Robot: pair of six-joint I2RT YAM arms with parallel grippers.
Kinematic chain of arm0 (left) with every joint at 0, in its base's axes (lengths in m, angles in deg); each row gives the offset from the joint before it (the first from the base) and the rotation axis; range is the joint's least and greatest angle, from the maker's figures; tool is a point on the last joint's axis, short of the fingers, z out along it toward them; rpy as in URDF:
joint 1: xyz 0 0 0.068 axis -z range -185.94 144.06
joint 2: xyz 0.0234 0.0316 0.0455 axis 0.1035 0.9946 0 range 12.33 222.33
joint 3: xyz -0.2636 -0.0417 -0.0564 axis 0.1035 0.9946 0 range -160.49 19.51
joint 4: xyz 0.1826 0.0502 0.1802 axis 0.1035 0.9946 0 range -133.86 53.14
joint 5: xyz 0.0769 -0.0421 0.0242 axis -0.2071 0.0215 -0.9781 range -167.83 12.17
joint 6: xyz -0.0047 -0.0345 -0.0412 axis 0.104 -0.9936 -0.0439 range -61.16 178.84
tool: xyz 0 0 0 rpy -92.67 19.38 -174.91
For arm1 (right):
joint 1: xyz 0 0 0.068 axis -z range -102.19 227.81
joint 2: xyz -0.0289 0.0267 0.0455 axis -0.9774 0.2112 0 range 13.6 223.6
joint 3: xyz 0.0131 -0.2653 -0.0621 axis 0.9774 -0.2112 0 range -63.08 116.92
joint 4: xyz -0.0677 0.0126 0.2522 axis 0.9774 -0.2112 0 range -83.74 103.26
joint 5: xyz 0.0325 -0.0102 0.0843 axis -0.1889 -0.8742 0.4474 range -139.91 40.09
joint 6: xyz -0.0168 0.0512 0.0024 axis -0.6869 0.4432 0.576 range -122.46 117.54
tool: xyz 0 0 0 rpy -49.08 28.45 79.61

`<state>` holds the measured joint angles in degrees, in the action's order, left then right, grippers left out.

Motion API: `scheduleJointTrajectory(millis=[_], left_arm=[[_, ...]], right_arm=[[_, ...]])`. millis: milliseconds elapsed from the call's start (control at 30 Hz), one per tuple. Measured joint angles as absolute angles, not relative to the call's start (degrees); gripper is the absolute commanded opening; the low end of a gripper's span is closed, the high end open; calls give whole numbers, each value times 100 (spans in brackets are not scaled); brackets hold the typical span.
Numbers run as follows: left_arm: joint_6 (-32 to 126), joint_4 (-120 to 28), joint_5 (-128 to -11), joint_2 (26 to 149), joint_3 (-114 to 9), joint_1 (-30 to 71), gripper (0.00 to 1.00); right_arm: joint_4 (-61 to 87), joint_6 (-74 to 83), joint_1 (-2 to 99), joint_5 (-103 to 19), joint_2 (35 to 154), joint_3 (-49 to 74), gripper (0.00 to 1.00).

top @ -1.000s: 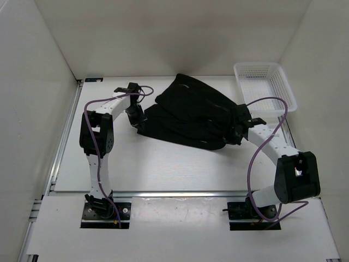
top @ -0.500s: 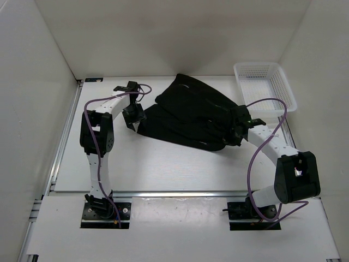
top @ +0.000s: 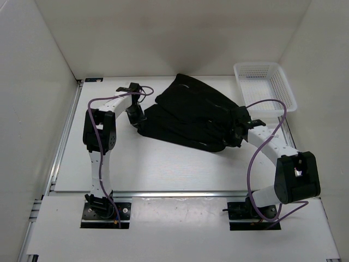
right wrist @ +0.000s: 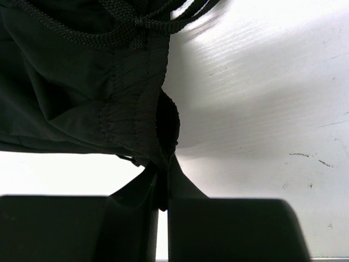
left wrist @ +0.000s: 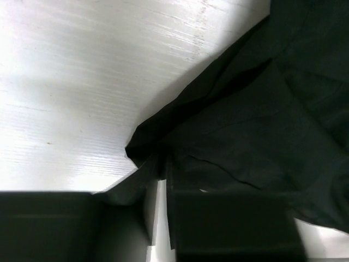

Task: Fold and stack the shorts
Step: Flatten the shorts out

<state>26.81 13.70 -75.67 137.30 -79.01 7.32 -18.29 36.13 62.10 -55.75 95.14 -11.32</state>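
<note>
Left wrist view puts us right at the left claw [left wrist: 158, 179]: its two dark fingers stand close, with only a thin slit of white table [left wrist: 82, 82] showing between them. A pointed corner of the black shorts [left wrist: 245, 114] reaches down to the fingertips from 12 o'clock. We cannot tell whether the fingers truly bite the cloth or merely sit around it. From that corner the fabric spreads toward 1 and 3 o'clock in loose folds, and bare table fills the side from 9 to 11 o'clock.

At the right claw [right wrist: 163, 183], seen by its own camera, we find the fingers pressed together on the gathered waistband, clamped on the shorts. A braided cord [right wrist: 109, 34] crosses the cloth at 11 o'clock. The cloth covers the side from 9 to 12 o'clock, with lit table from 1 to 4 o'clock.

From above, we see the shorts lying as a rumpled, partly layered heap at the middle of the table, toward its far side. The left claw sits at the heap's 9 o'clock edge and the right claw at its 4 o'clock edge. A white mesh basket [top: 265, 87] stands at 2 o'clock from the heap, just beside it by the right wall. Whether the two touch we cannot tell.
</note>
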Motion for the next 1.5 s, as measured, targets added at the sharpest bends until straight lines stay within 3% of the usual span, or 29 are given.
scheduleJointTrajectory(millis=[467,533,700,767,867,1000,1067,1100,1133,1167,1300,1500], left_arm=[[2734,1619,-7469,13706,-8401,684,10],[2734,1851,-7312,13758,-9192,644,10],[2659,2028,-6966,13894,-11968,487,10],[2590,1870,-6818,13579,-12272,421,10],[2500,1619,-6711,12646,-11590,349,10],[2423,1256,-6776,11225,-9669,417,10],[2312,954,-6864,10528,-8325,533,11],[2244,876,-6901,10279,-7682,594,18],[2185,749,-6940,10078,-7020,660,31],[2163,683,-6962,9960,-6460,699,38],[1991,736,-7080,10150,-4821,692,66],[1816,745,-7163,10126,-4456,682,69]], right_arm=[[-2038,3499,6267,-5597,9485,-917,0],[-2279,3375,6357,-5604,9612,-415,0],[-2734,2909,6545,-5829,10436,2300,0],[-2740,2774,6560,-5884,10425,2988,0],[-2672,2645,6569,-5901,10017,3141,0],[-2624,2658,6571,-5890,8961,1797,0],[-2607,2704,6571,-5857,8423,798,25],[-2591,2745,6569,-5829,8157,234,41],[-2650,2771,6569,-5785,7890,-362,62],[-2701,2881,6571,-5759,7739,-745,69],[-2991,3084,6571,-5606,7156,-2148,70],[-3009,3560,6575,-5178,7009,-2476,71]])
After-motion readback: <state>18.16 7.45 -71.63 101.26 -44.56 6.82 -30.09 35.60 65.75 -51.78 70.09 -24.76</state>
